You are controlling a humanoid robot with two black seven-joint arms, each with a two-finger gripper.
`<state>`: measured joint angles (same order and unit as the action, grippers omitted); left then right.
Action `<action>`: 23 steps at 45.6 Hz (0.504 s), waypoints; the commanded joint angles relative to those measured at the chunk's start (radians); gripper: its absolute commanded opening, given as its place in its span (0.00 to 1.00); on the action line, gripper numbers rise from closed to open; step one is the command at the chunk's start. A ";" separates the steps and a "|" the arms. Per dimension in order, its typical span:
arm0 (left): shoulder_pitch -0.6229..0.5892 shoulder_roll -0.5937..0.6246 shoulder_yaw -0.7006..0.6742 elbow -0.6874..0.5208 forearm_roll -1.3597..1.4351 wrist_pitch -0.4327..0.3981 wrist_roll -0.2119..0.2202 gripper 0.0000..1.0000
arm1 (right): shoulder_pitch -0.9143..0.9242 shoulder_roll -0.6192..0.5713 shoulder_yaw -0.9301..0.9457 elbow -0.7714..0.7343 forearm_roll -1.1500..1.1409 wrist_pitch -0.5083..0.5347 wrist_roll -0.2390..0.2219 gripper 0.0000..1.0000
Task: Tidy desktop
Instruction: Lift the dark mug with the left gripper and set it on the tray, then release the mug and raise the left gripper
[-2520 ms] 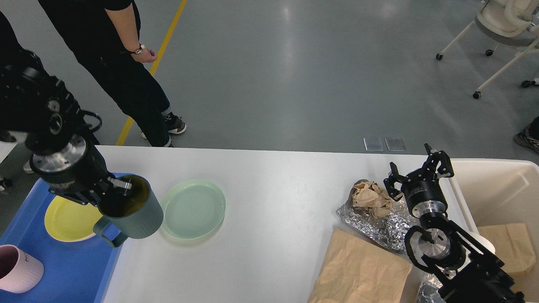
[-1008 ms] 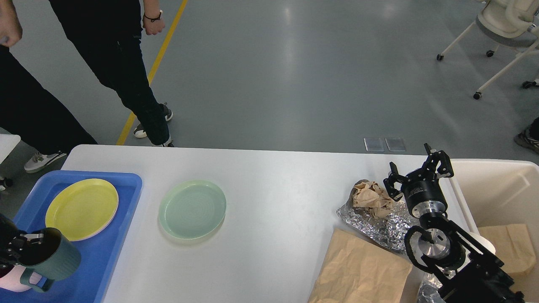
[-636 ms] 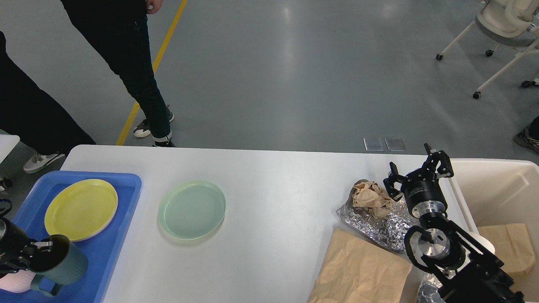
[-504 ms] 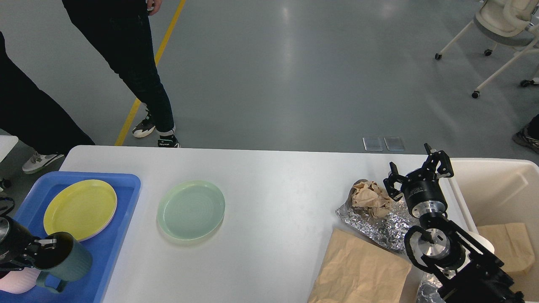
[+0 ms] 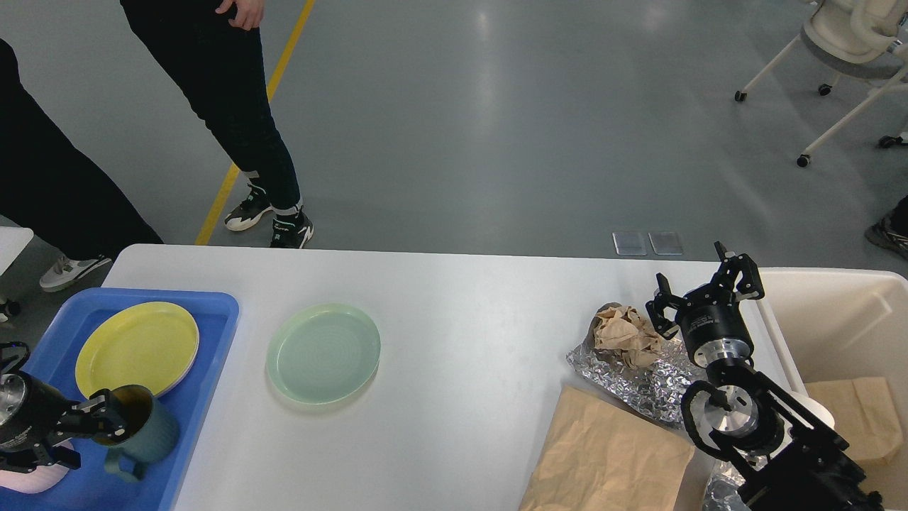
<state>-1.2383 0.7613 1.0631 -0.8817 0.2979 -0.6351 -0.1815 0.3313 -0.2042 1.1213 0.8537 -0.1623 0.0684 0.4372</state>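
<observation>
Desktop [image 5: 454, 298] long axis left-right; blue tray [image 5: 213, 319] at left end.

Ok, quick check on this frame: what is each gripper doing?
Left gripper: at the rim of the dark green mug over the blue tray; releasing it.
Right gripper: open, empty, beside the crumpled brown paper.

Bright overhead light, floor [image 5: 489, 106] glare, sharp.
</observation>
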 commanded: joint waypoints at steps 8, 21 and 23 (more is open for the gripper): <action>-0.199 0.061 0.145 -0.170 -0.002 -0.008 -0.001 0.96 | 0.000 0.000 0.000 0.001 0.001 0.001 0.000 1.00; -0.639 0.026 0.448 -0.402 -0.034 -0.009 0.002 0.96 | 0.000 0.000 0.000 0.001 0.001 0.001 0.000 1.00; -0.728 -0.002 0.500 -0.437 -0.060 -0.009 0.002 0.96 | 0.000 0.000 0.000 0.001 0.000 0.001 0.000 1.00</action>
<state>-1.7617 0.8054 1.4414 -1.2296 0.2827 -0.6453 -0.1796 0.3313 -0.2042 1.1213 0.8543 -0.1624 0.0685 0.4372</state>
